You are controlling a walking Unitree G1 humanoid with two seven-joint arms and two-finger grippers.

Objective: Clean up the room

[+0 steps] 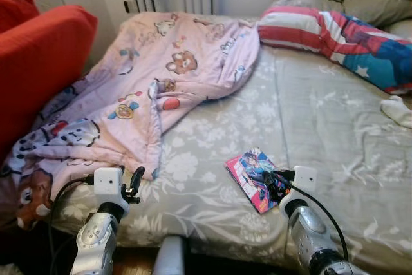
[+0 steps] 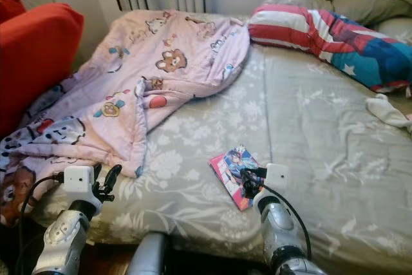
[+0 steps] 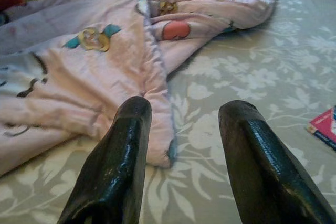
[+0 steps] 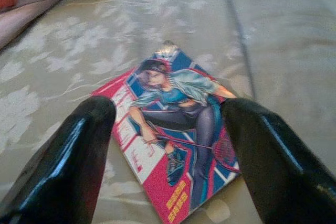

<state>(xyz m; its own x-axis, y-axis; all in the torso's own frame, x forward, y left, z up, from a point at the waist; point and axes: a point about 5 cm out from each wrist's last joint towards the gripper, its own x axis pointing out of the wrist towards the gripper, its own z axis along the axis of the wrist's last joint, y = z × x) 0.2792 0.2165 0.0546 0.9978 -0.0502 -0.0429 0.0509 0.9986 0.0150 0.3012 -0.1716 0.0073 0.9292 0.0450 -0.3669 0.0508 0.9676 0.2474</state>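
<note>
Cleanup barely started: right gripper (image 4: 168,145), jaws open, straddles the red-covered comic book (image 4: 176,140) on the grey floral bed (image 1: 322,114). Left gripper (image 3: 184,156) open, empty; crumpled pink cartoon blanket (image 1: 161,75) unfolded.

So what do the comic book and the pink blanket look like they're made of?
Comic book: likely paper with a glossy printed cover; it lies flat and thin, with a light sheen near its far corner.
Pink blanket: soft matte fabric, probably cotton or fleece; it rumples in loose folds, and its cartoon print shows no shine.
</note>
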